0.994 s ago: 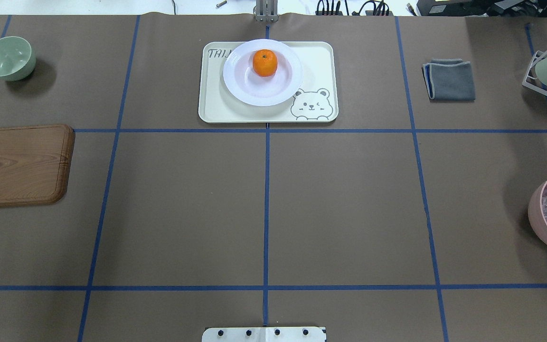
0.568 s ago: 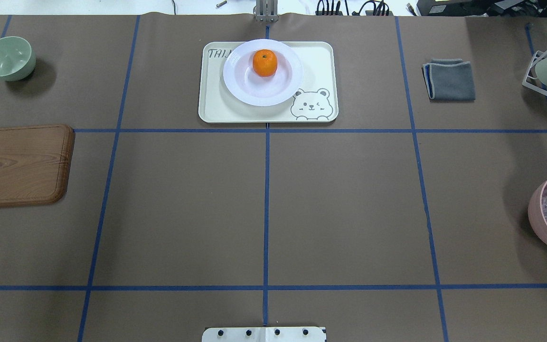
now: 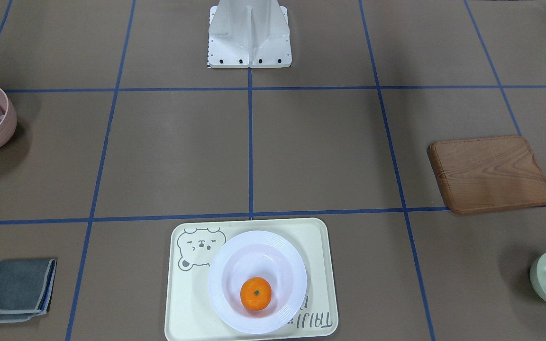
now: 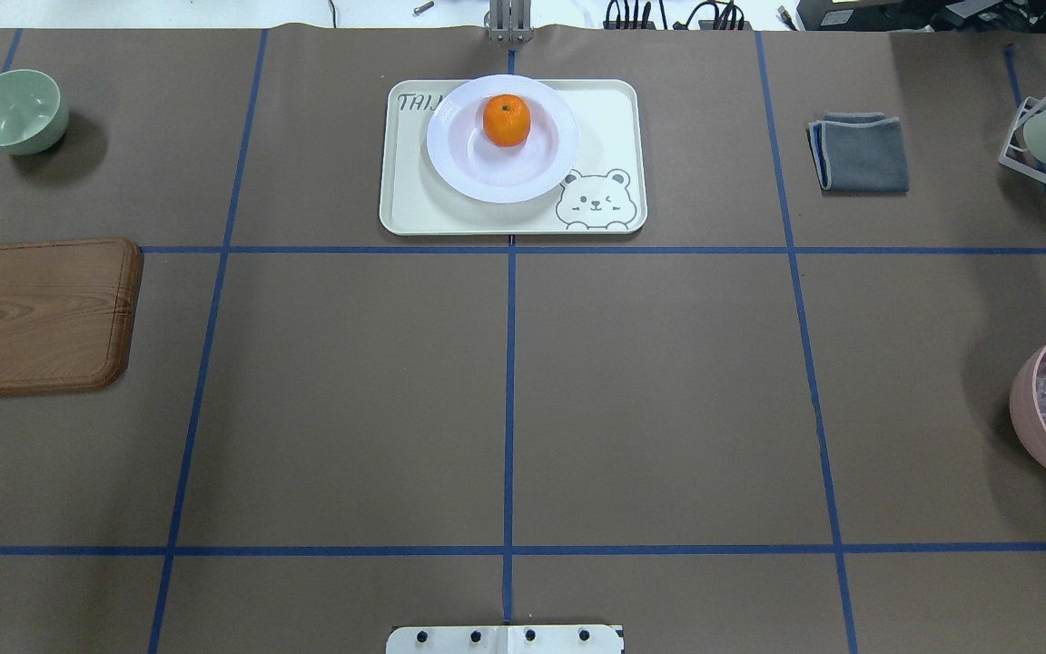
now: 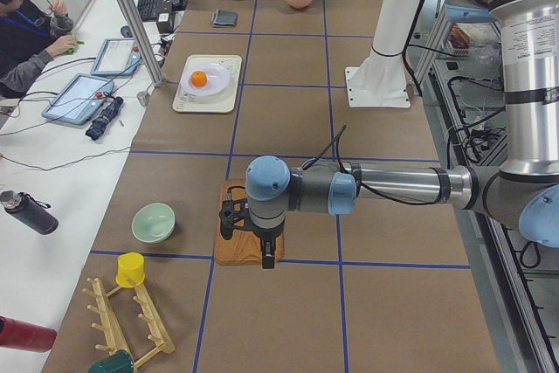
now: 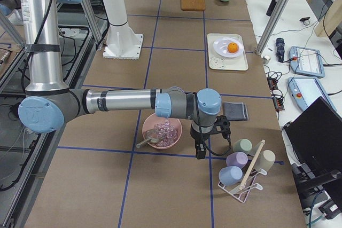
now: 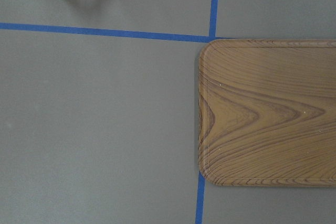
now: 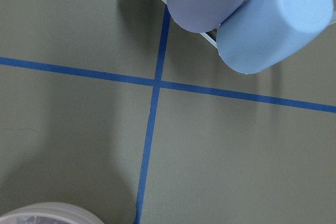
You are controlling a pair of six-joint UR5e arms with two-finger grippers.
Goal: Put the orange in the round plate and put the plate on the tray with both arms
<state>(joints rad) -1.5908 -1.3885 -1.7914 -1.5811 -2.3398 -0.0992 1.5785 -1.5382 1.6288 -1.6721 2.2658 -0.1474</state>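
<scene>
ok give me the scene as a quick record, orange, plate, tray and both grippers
orange: in the plate, a little off centre, toward the side far from the robot
plate: on the tray, covering part of its lettering
tray: lies flat, carries the plate
left gripper: above the board, far from the tray; open or shut cannot be told
right gripper: between the pink bowl and the cup rack; open or shut cannot be told
task state: looks done, nothing touching plate or tray
</scene>
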